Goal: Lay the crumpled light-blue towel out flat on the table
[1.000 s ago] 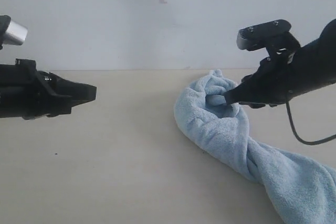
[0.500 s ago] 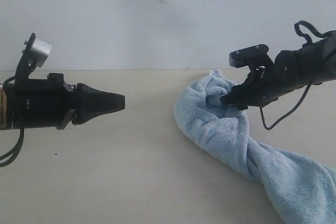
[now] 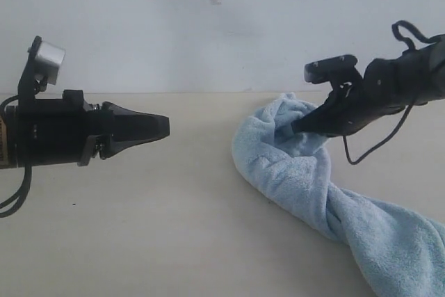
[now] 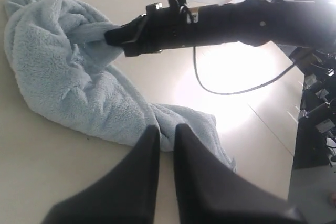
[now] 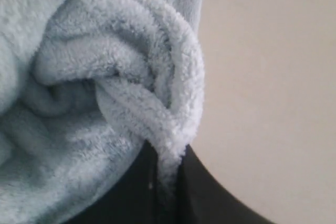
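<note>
The light-blue towel (image 3: 299, 172) lies twisted and bunched on the right half of the beige table (image 3: 160, 220), trailing off toward the near right corner. My right gripper (image 3: 297, 129) is shut on a fold of the towel (image 5: 163, 145) at its far bunched end; the fold is pinched between the two black fingers (image 5: 131, 192). My left gripper (image 3: 164, 127) hovers over bare table at the left, well apart from the towel. Its fingers (image 4: 142, 171) stand nearly together with only a thin gap and nothing between them. The towel (image 4: 63, 87) shows beyond them. No tag is visible.
A grey-white wall (image 3: 208, 26) rises behind the table's far edge. Bare tabletop lies between the two grippers and along the front left. A black cable (image 3: 368, 151) loops under the right arm.
The left arm has advanced to the right, its gripper tip now further toward the middle. The right gripper has closed on the towel fold after moving down and sideways.
</note>
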Available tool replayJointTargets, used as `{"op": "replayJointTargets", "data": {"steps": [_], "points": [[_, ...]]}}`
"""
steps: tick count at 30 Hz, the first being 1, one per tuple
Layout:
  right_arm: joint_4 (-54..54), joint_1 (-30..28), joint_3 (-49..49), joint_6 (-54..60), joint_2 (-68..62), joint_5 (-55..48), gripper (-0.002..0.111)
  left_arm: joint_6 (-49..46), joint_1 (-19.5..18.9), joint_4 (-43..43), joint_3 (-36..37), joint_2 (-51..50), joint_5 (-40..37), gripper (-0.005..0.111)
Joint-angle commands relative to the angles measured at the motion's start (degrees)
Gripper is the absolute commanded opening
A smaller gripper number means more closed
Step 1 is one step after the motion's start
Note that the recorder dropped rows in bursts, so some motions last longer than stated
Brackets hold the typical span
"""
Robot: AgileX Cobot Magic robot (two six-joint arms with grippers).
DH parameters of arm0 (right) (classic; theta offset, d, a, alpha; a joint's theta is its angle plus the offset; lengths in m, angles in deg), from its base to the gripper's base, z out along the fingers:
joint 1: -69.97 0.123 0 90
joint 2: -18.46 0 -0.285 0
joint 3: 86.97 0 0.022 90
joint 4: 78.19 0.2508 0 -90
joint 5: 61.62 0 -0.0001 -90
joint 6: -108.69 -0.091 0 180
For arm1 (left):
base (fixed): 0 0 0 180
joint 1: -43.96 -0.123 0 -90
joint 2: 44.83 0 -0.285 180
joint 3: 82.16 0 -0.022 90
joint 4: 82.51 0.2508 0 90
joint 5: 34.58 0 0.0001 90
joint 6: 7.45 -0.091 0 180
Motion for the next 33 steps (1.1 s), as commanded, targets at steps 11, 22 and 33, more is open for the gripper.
{"op": "replayJointTargets", "data": {"steps": [11,22,33], "points": [[1.39,19.43,0.31,6.65,19.08,-10.56,0.001,-3.98,0.0,-6.31,-0.22,0.13,9.73,0.01],[3.55,25.43,-0.31,7.87,19.08,-24.58,0.001,-6.05,-0.11,-6.5,-0.22,3.84,2.82,0.01],[19.68,25.43,-0.96,17.06,15.47,-39.87,0.049,-6.22,-0.11,-6.39,-0.22,4.08,-3.64,0.01]]}}
